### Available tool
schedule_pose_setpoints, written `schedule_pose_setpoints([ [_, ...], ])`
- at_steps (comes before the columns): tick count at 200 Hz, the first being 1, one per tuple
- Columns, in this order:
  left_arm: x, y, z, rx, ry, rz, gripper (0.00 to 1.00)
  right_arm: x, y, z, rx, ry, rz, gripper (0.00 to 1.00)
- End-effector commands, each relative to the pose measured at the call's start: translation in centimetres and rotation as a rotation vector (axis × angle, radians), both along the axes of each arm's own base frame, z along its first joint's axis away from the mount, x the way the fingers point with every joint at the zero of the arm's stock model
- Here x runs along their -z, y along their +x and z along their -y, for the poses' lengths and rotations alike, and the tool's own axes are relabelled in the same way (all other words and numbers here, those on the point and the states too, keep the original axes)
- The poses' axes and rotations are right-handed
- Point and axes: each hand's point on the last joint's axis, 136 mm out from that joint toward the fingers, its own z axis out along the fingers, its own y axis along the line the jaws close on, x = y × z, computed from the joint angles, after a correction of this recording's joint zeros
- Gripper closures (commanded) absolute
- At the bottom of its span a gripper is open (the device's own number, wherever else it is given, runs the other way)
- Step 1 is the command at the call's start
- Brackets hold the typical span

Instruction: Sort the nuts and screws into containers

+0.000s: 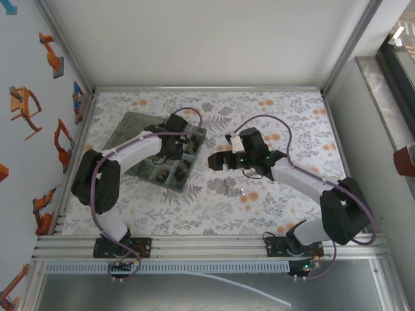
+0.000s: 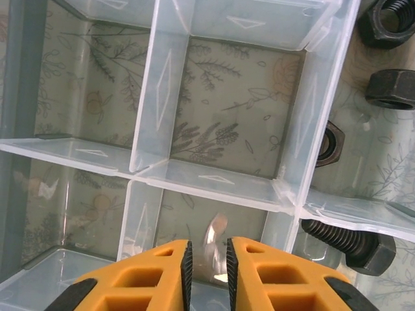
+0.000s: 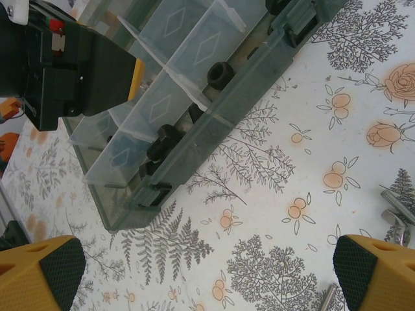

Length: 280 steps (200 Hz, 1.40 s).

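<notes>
Left wrist: nuts (image 2: pixel 392 91) in upper-right container (image 2: pixel 382 165), screw (image 2: pixel 353 241) in lower-right container (image 2: pixel 399 288).

i can't tell what the blurred pale streak (image 2: pixel 216 243) between my left fingers (image 2: pixel 162 275) is; one nut (image 2: pixel 332 144) sits half hidden behind a divider (image 2: pixel 316 110), another nut (image 2: pixel 389 19) is cropped.

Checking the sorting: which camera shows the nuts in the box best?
Left wrist: black hex nuts lie close and sharp in the upper-right compartment. Right wrist gives dark pieces through the box's side, shapes unclear; top external renders them as dark specks.
</notes>
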Motion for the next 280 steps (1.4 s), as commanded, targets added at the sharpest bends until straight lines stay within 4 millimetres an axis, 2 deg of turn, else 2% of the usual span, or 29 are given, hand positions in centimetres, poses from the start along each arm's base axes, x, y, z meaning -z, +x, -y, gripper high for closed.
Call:
schedule_pose_setpoints([
  [1, -0.5, -0.3, -0.9, -0.030, 0.019, -0.002, 0.80, -0.5, -0.1, 0.0, -0.015, 0.004, 0.030, 0.00],
  [36, -1.0, -0.4, -0.1, -0.014, -0.015, 0.007, 0.78, -0.6, -0.2, 0.1, -0.011, 0.001, 0.032, 0.00],
  [78, -4.3, 0.3, 6.3, 0.152, -0.175, 0.119, 0.70, 0.6, -0.5, 1.7, 0.032, -0.015, -0.005, 0.00],
  [102, -4.7, 0.3, 9.9, 0.213, -0.216, 0.109, 0.67, 0.7, -0.8, 3.2, 0.075, -0.003, -0.019, 0.00],
  [135, -3.1, -0.7, 14.9, 0.229, -0.321, 0.013, 0.66, 1.2, -1.6, 6.2, 0.154, -0.002, -0.035, 0.00],
  [154, -1.7, -1.2, 17.1, 0.208, -0.353, -0.032, 0.65, 1.8, -2.3, 7.5, 0.181, -0.012, -0.045, 0.00],
  [203, 1.1, -3.0, 21.9, 0.241, -0.359, -0.131, 0.65, 1.9, -3.0, 8.5, 0.190, -0.011, -0.042, 0.00],
  [280, 3.8, -4.7, 23.1, 0.260, -0.274, -0.185, 0.72, 1.8, -3.2, 8.7, 0.193, -0.006, -0.028, 0.00],
])
